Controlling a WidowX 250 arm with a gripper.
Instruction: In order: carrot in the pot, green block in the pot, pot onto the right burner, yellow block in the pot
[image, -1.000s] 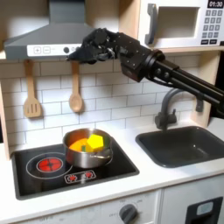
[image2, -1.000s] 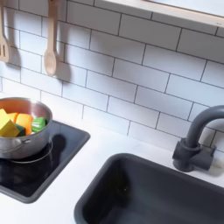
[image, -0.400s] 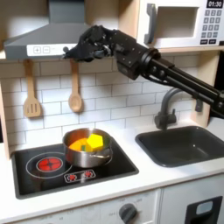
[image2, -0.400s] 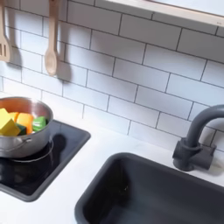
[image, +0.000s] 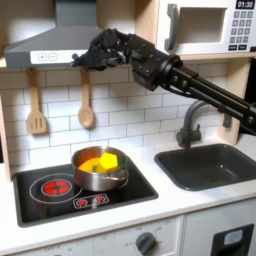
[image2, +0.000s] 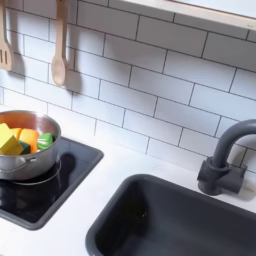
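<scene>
The gripper (image: 88, 58) hung high in the upper middle of the first exterior view, up by the range hood (image: 50, 40), and the pot (image: 100, 172) sat almost straight below it, well apart, low in the frame. I couldn't tell how the jaws stood; the dark fingers blurred into the hood's shadow, though nothing seemed to be carried in them.

The pot stood on the cooktop (image: 85, 190), over the burner toward the first exterior view's right, with the other red-ringed burner (image: 56, 187) bare beside it. In the second exterior view, at the left edge, the yellow block (image2: 9, 142), the carrot (image2: 27, 138) and the green block (image2: 44, 141) all lay inside the pot's rim, packed close together.

To my eye, every step looked done, so any coming move would likely be only a retreat, away from the pot beneath.
</scene>
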